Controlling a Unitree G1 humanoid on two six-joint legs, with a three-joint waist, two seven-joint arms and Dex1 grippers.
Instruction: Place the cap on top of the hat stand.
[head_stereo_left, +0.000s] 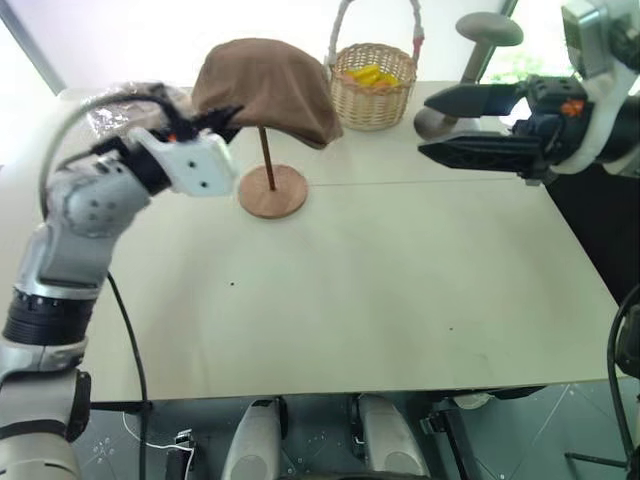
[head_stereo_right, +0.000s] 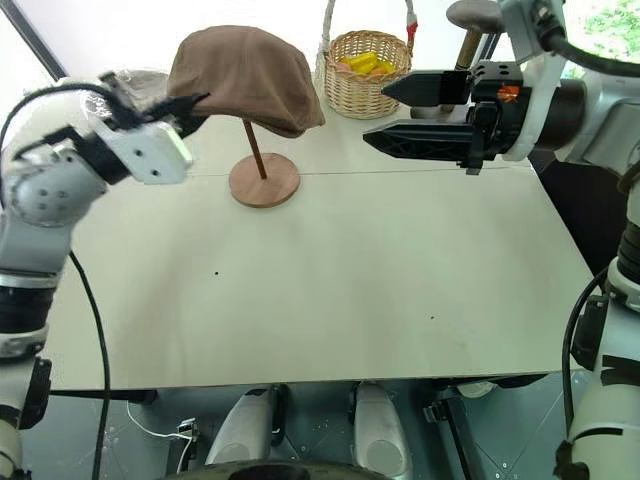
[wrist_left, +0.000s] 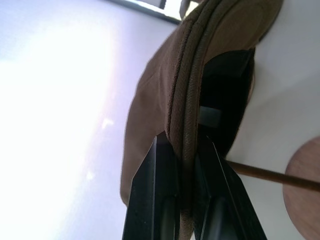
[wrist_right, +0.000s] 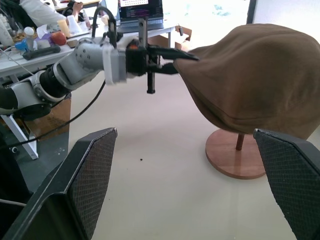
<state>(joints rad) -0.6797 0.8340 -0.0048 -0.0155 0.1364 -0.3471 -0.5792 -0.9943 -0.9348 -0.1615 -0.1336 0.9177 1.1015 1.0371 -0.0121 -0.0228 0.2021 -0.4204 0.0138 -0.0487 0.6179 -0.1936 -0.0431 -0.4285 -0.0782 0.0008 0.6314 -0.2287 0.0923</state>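
The brown cap (head_stereo_left: 265, 85) sits over the top of the reddish wooden hat stand (head_stereo_left: 273, 190), whose thin rod (head_stereo_left: 267, 155) rises from a round base; the top disc is hidden under the fabric. My left gripper (head_stereo_left: 225, 115) is shut on the cap's left edge. In the left wrist view the cap's seamed brim (wrist_left: 187, 100) is pinched between both black fingers (wrist_left: 150, 200). My right gripper (head_stereo_left: 424, 125) hovers open to the right of the cap, pointing towards it, empty. Its view shows the cap (wrist_right: 255, 75) and the stand's base (wrist_right: 232, 157).
A wicker basket (head_stereo_left: 372, 85) holding yellow items stands just behind and right of the cap. A grey stand with a domed top (head_stereo_left: 487, 30) is at the back right. Crinkled clear plastic (head_stereo_left: 110, 110) lies at the back left of the white table (head_stereo_left: 380, 300).
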